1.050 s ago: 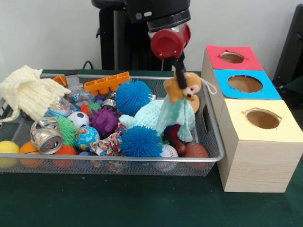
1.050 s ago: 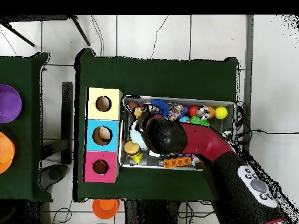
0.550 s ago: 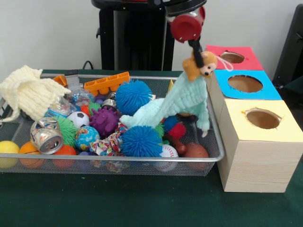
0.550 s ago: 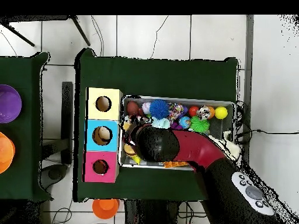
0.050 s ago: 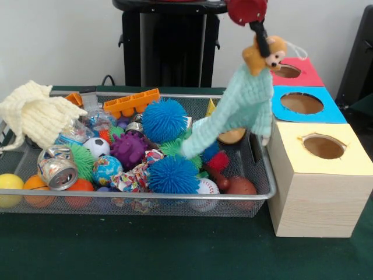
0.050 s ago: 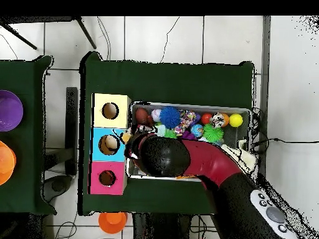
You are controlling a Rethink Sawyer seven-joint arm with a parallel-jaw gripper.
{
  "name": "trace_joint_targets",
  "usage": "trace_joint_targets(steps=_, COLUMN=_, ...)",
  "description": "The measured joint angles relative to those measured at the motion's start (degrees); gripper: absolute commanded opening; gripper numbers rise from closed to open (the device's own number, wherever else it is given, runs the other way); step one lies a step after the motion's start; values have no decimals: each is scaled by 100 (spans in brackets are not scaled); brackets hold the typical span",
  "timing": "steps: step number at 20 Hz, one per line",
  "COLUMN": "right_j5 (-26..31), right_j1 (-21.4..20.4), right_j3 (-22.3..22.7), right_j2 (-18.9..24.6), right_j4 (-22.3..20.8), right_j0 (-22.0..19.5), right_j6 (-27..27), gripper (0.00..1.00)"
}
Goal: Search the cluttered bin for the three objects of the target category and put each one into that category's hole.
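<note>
While I hold the bear pinched at its head between my closed fingers, my gripper sits high over the right end of the wire bin, close to the row of boxes. A mint knitted cloth hangs from the bear and trails down at a slant; its lower end appears to reach the pile beside the blue spiky ball, though I cannot tell whether it is caught there or only draped.

That cloth is my main worry. If it is snagged on something in the clutter, carrying on toward the holes could drag other toys up over the bin's wall, or pull the bear out of my grip. My hold looks small, on the head only, so a tug might be enough.

The red hole, the blue hole and the yellow hole all lie near. The cloth is bulky, and I judge it could bunch at a rim and leave the bear stuck half in.

From overhead my arm covers part of the toy, so I cannot check alignment there.
</note>
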Motion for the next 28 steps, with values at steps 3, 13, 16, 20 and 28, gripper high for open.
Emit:
trace_joint_targets(steps=3, right_j5=-11, right_j1=-36, right_j3=68, right_j2=373, right_j4=154, right_j0=-330, right_j6=0, gripper=0)
trace_joint_targets(steps=13, right_j5=-6, right_j1=132, right_j3=-181, right_j2=-69, right_j4=-884, right_j0=-138, right_j6=0, gripper=0)
trace_joint_targets(steps=16, right_j5=-6, right_j1=240, right_j3=-219, right_j2=-199, right_j4=-1327, right_j0=-59, right_j6=0, gripper=0)
trace_joint_targets(steps=20, right_j5=-9, right_j1=290, right_j3=-208, right_j2=-160, right_j4=-1405, right_j0=-135, right_j6=0, gripper=0)
trace_joint_targets(steps=28, right_j5=-11, right_j1=299, right_j3=-219, right_j2=-107, right_j4=-1412, right_j0=-406, right_j6=0, gripper=0)
